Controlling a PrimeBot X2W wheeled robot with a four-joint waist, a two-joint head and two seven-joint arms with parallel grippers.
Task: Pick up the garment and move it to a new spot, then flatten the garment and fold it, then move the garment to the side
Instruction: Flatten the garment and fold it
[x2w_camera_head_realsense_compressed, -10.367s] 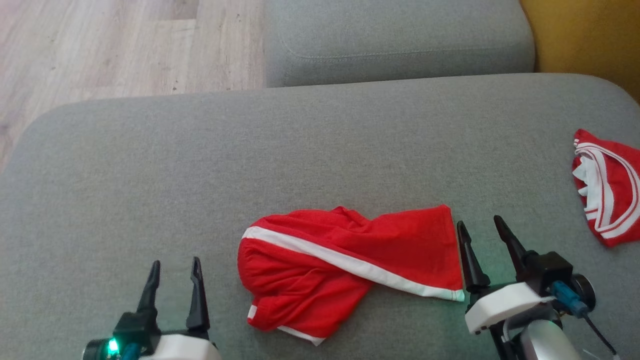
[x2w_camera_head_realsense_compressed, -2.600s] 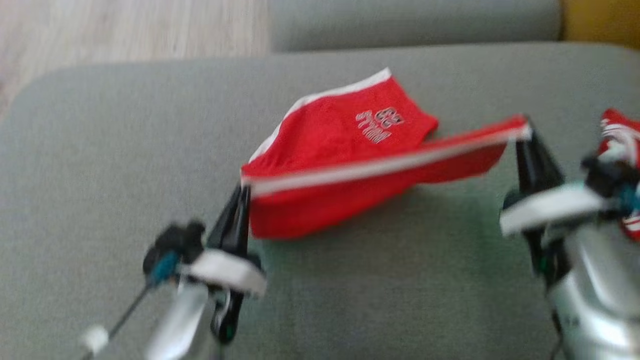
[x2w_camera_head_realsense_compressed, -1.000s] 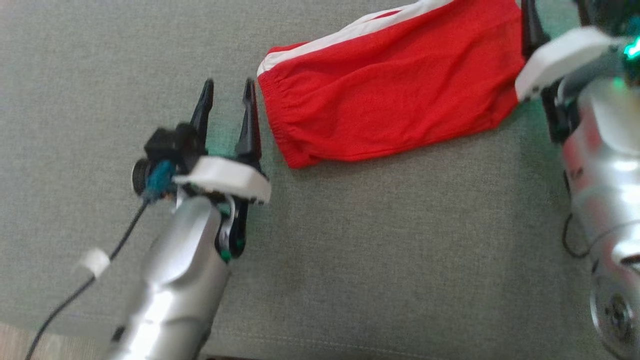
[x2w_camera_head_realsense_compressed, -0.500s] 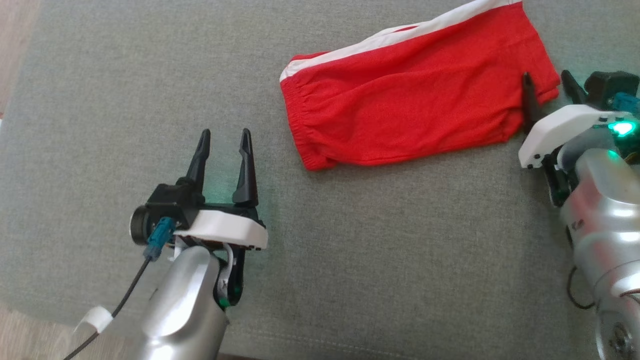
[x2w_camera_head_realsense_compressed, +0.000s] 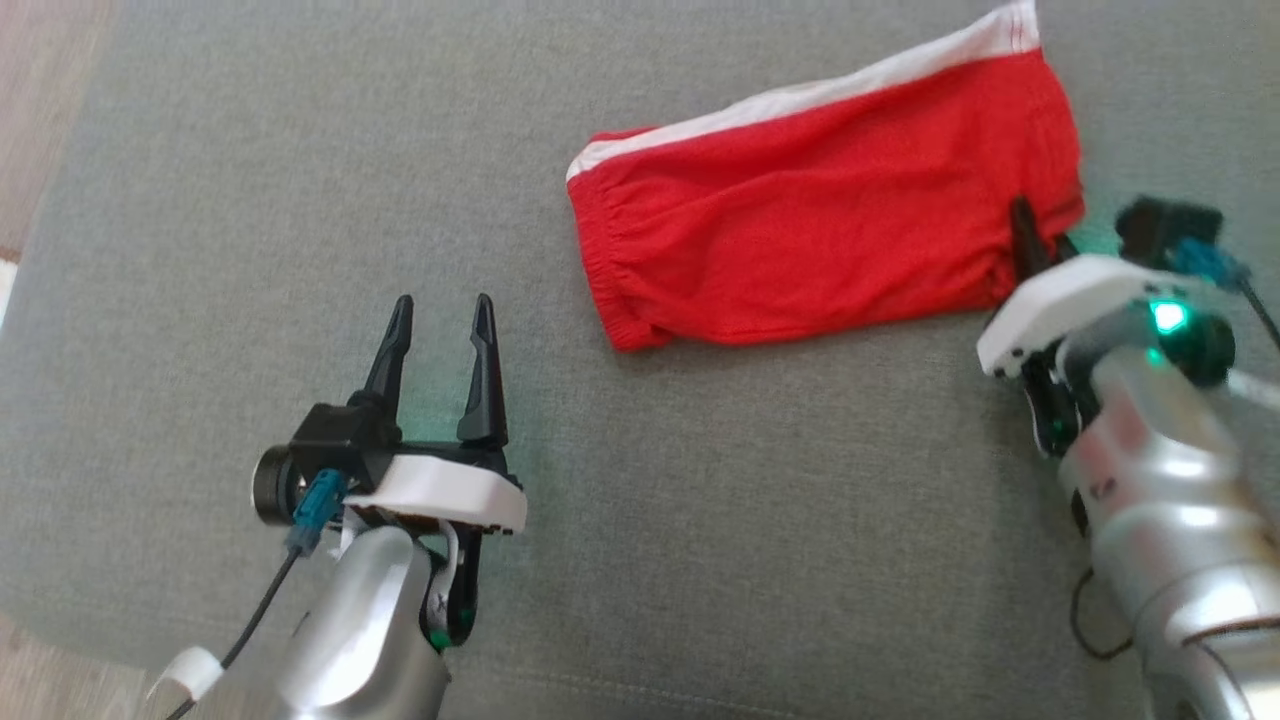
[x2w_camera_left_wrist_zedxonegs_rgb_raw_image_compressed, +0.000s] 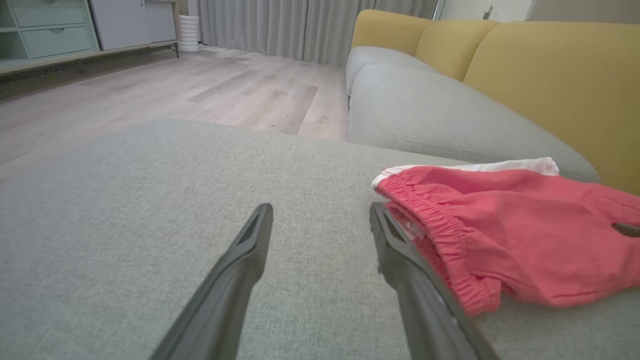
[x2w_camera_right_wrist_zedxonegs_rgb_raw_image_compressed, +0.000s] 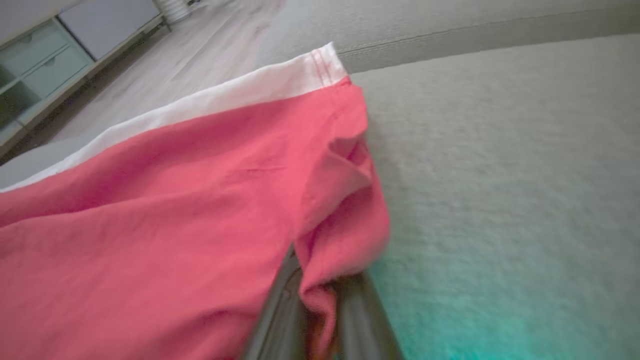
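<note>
The red shorts lie flat on a big gray seat cushion. The cushion is soft and has a rough, woven look. The shorts are thin, smooth cloth. A white stripe runs along their far edge. The waist end is bunched up into little wrinkles, like a stretchy band.

The left gripper is near the shorts, on the waist side, a little apart from them. Its two long dark fingers are pointy and spread wide, with nothing between them. In the left wrist view, the gripper is low over the gray cloth, and the wrinkly waist of the shorts sits just beside one finger.

The right gripper is at the other end of the shorts, at the leg end. Its fingers are squeezed together and pinch a fold of the red cloth. In the right wrist view the cloth puckers up where the gripper bites it. A green light glows on that wrist and tints the cushion beside the shorts.

Behind the shorts are yellow back cushions. Past them is a pale wood floor.
</note>
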